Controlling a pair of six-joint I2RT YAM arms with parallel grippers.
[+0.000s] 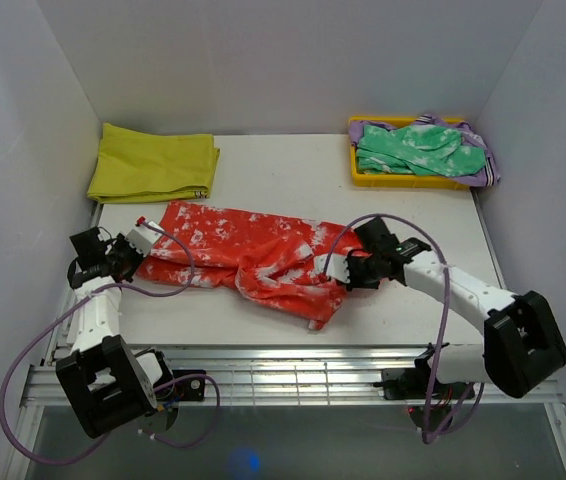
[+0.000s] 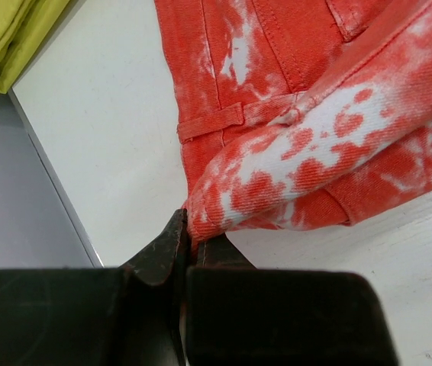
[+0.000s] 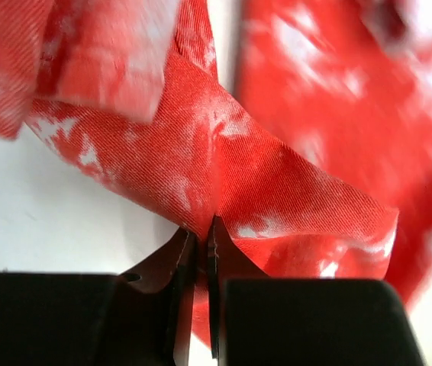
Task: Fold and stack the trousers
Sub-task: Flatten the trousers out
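Nearest the arms, the left gripper [image 1: 141, 240] sits at the left end of the trousers [image 1: 253, 255] with its jaws pinched together on a rolled edge of the fabric; the left wrist view shows that fold caught right at the tips [image 2: 189, 229]. The right gripper [image 1: 348, 270] is at the right end, its jaws clamped on a raised ridge of cloth [image 3: 201, 232]. The trousers are bright red-orange with white mottled blotches, lying rumpled and creased across the middle of the white table [image 1: 283, 175]. A belt loop and stitched seams show in the left wrist view, so the waist lies on the left side of the frame. The long axis runs left to right, dipping slightly to the lower right, with one flap pointing down toward the near edge. The two legs overlap and I cannot tell them apart; the upper part of the right wrist view is blurred. Farther back, a folded yellow cloth [image 1: 153, 163] lies at upper left, and a yellow tray [image 1: 403, 181] at upper right holds a green mottled garment [image 1: 418, 148].
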